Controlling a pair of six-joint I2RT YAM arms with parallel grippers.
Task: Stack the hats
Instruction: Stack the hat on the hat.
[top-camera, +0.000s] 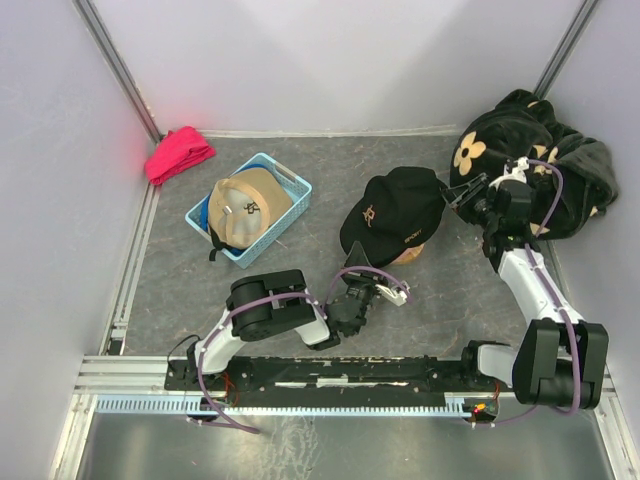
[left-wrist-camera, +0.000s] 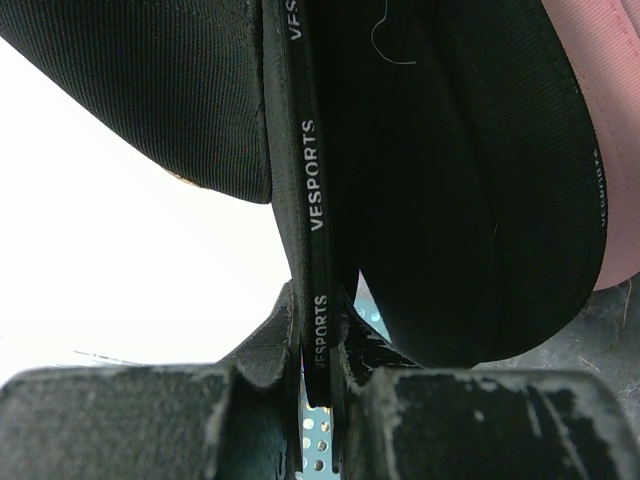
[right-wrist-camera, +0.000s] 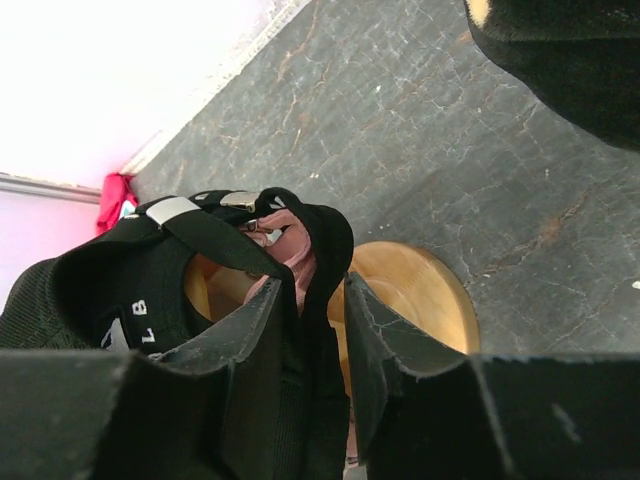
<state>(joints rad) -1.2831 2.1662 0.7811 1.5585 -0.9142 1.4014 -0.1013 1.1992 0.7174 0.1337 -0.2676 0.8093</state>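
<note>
From above, the black cap (top-camera: 395, 210) sits on the wooden stand (top-camera: 408, 256) mid-table, apparently so that it drapes over the hat already there. The left end effector (top-camera: 380, 285) meets its rim on the stand's near side and the right end effector (top-camera: 462, 192) its rear on the right, likely so the two can stretch the crown and seat it squarely. A tan cap (top-camera: 245, 205) waits in the blue basket (top-camera: 290, 175), well to the left of the stand. In the left wrist view, the left end effector (left-wrist-camera: 318, 400) is pinched narrowly on the black cap's lettered edge band, probably anchoring that side; a pink cap (left-wrist-camera: 610, 150) shows just beside it, nested under the black one. In the right wrist view, the right end effector (right-wrist-camera: 320, 330) stands partly parted astride the cap's rear band above the stand (right-wrist-camera: 420, 290), the band slack between its fingers. This looks like a release, now that the cap rests over the pink one (right-wrist-camera: 290, 250).
</note>
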